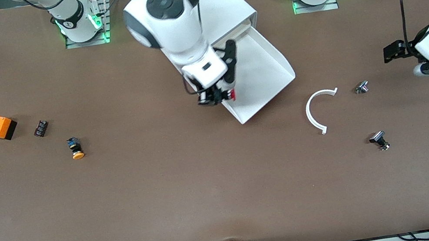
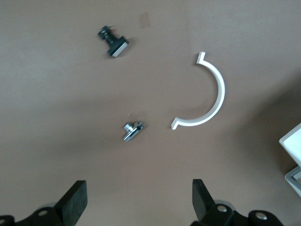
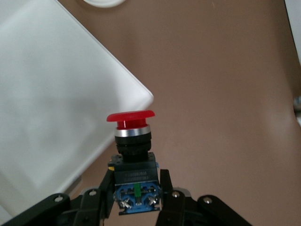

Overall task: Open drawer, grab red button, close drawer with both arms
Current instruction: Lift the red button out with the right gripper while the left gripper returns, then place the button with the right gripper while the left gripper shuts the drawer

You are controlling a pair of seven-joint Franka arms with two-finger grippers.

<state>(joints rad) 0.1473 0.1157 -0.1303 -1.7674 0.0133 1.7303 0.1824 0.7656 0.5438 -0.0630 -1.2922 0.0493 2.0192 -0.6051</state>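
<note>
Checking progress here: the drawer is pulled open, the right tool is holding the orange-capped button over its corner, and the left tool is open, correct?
Not quite: the button in the right tool has a red cap, as the right wrist view shows. The drawer is open, and the left tool is open.

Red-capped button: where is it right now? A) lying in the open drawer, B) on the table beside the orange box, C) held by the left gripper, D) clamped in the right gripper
D: the right wrist view shows the right gripper shut on the body of the red-capped button, held up at the edge of the open drawer.
</note>
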